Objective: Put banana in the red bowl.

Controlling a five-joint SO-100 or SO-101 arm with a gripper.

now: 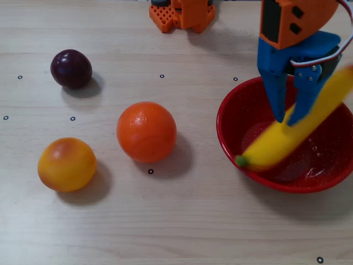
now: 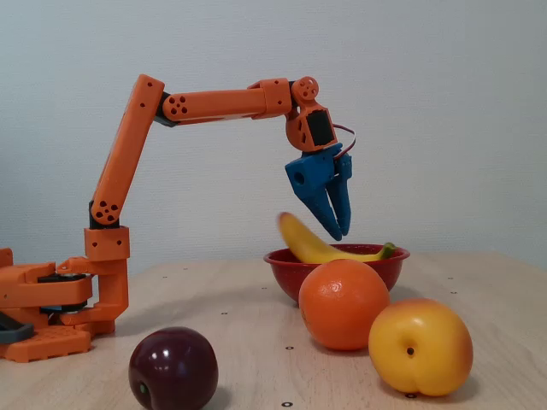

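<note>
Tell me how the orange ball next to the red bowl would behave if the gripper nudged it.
The orange ball is round and sits free on the flat table, so it would probably roll rather than slide. Its smooth, slightly glossy skin suggests the open gripper could slip off it. It looks rigid, likely keeping its shape.

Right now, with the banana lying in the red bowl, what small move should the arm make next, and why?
Probably lift the tool a little higher and back toward the base: the banana lies free in the red bowl, and the tool hangs just above it, holding nothing.
</note>
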